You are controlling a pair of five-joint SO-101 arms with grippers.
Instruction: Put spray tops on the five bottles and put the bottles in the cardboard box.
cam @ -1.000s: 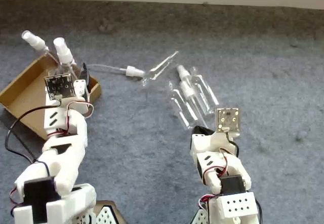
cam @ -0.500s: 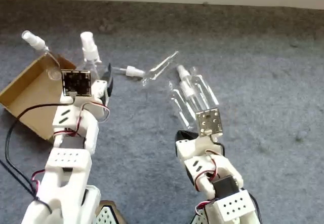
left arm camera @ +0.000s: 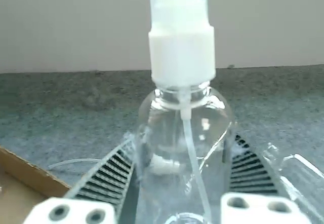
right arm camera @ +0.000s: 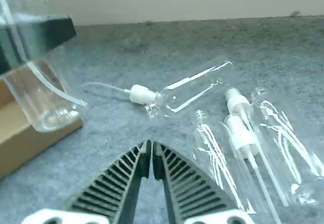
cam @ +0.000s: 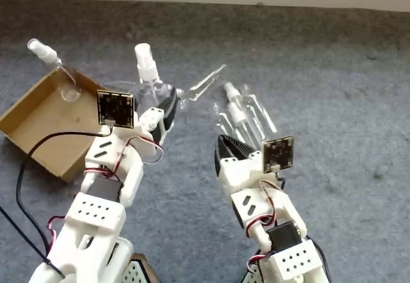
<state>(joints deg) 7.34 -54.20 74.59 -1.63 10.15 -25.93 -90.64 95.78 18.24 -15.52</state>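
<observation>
The left gripper (left arm camera: 180, 179) has its two ribbed fingers (left arm camera: 107, 177) closed on the round body of a clear bottle (left arm camera: 182, 143), which sits squarely between them. The bottle's white spray top (left arm camera: 181, 51) is on and rises clear beyond the fingertips. The grip is around the middle of the body, probably so that the top is not pressed or knocked. This bottle looks ready for boxing.

The right gripper (right arm camera: 152, 152) is pressed fully together with nothing in it, its tips pointing at the unfinished work. It would have to open before taking anything. Just beyond its fingertips and off to one side, two bare bottles (right arm camera: 218, 155) lie side by side on the grey table (cam: 333, 104). Two loose spray tops (right arm camera: 242, 133) lie between them, within easy reach for pairing. Farther beyond the tips a third bare bottle (right arm camera: 195, 88) lies on its side. Another loose top (right arm camera: 142, 94) is just beside its neck, with its thin tube trailing away from the bottle, so it is not fitted.

The cardboard box (cam: 38, 120) lies open to the side of the left fingers, away from the other arm. A finished bottle (cam: 64, 81) leans at its far corner, top uppermost. By this count, one bottle is boxed, one is in hand, and three lack tops.
</observation>
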